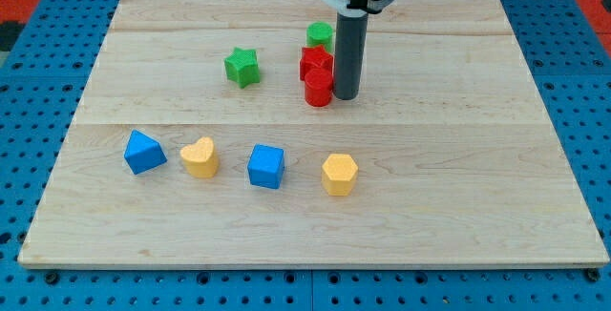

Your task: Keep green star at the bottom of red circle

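Note:
The green star (242,67) lies on the wooden board (458,187), left of the red blocks. The red circle (318,89) is a short red cylinder just right of centre, touching a second red block (315,62) above it. My tip (345,96) rests right beside the red circle, on its right side. The green star is to the left of the red circle and slightly higher in the view, a block's width or more away from it.
A green round block (320,34) sits above the red pair. Along the lower row stand a blue block (144,152), a yellow heart (200,156), a blue cube (266,166) and a yellow hexagon (339,174).

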Robot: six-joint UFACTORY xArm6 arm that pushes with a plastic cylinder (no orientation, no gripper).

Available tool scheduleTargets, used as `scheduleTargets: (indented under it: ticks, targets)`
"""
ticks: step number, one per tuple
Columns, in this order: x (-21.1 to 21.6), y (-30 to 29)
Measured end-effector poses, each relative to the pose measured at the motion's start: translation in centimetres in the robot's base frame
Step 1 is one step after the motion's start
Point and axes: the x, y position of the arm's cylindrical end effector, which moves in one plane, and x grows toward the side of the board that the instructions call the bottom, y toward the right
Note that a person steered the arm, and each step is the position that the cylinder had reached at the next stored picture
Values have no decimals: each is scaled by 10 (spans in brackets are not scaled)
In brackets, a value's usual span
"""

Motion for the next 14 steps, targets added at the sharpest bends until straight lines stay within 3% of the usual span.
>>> scheduleTargets:
  ticks: [3, 4, 6, 8, 9, 11, 14]
  targets:
    - [4, -8]
    - [30, -1]
    - [52, -102]
    - [-14, -213]
    - [-48, -233]
    - [-80, -172]
    - [-40, -169]
